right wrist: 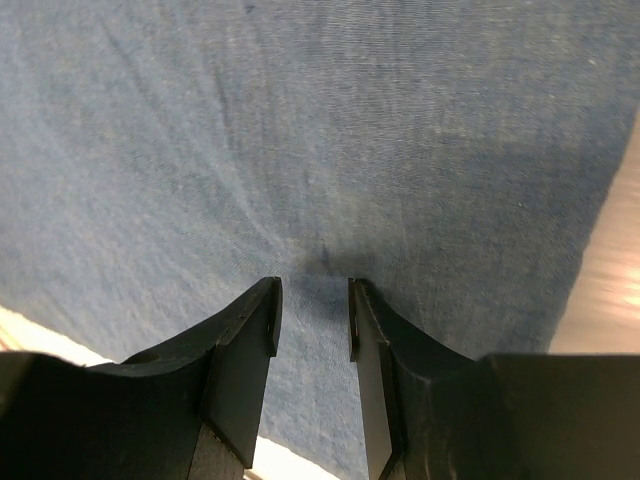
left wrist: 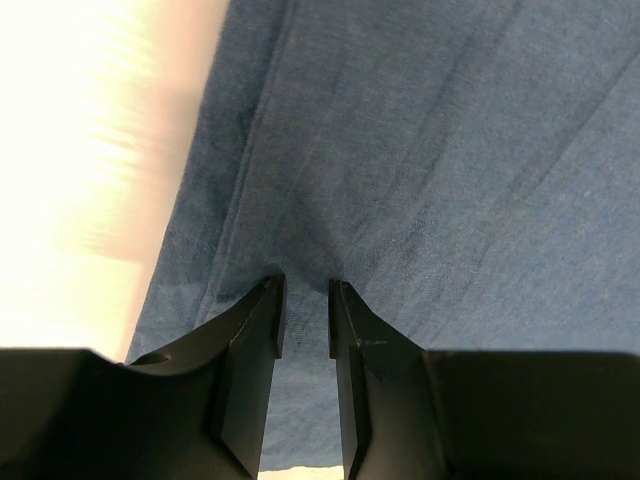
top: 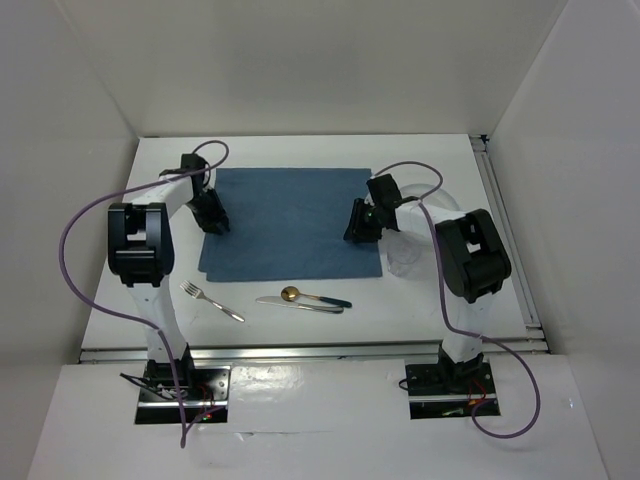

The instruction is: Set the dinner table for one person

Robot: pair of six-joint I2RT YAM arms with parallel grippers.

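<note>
The blue cloth placemat [top: 288, 223] lies flat on the white dinner table [top: 300, 150]. My left gripper [top: 213, 222] is tip-down on the placemat's left edge; in the left wrist view [left wrist: 307, 285] its jaws stand a narrow gap apart on the cloth [left wrist: 430, 150], with creases running to the tips. My right gripper [top: 359, 228] is tip-down on the placemat's right edge; in the right wrist view [right wrist: 314, 285] its jaws also stand a narrow gap apart on the cloth [right wrist: 330, 120]. Nothing is held between either pair of jaws.
A fork [top: 211, 301], a knife [top: 298, 304] and a gold-bowled spoon [top: 314, 296] lie on the table in front of the placemat. A clear glass [top: 403, 258] stands just right of the placemat. A metal rail [top: 508, 235] runs along the right edge.
</note>
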